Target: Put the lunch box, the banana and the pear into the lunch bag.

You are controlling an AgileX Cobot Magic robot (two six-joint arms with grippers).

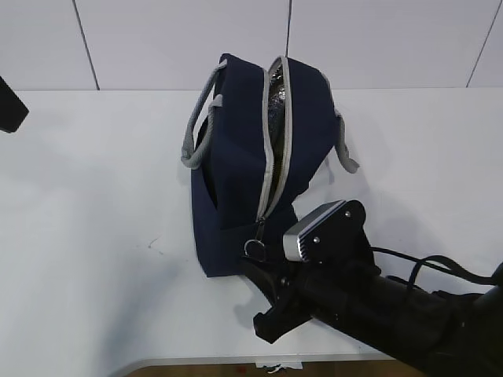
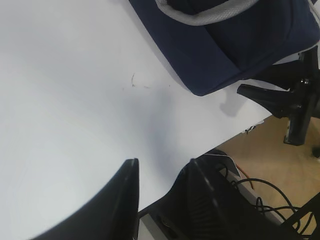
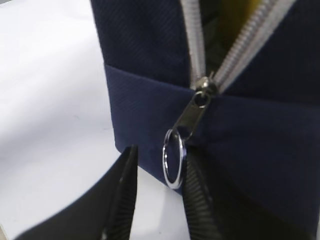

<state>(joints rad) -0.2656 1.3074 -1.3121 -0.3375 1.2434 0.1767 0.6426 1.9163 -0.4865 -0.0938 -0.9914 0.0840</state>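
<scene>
Looking at the right wrist view, you've got the ring pull (image 3: 172,158) hanging between the right gripper (image 3: 160,192) fingers, jaws parted, nothing pinched yet. The lunch bag (image 1: 236,169) lies mid-table, its zipper (image 1: 275,149) running near-to-far, slider at the near end by that gripper. The left gripper (image 2: 160,195) is slightly open, empty, well left of the bag. Yellow shows inside the gap; can't tell which fruit.
</scene>
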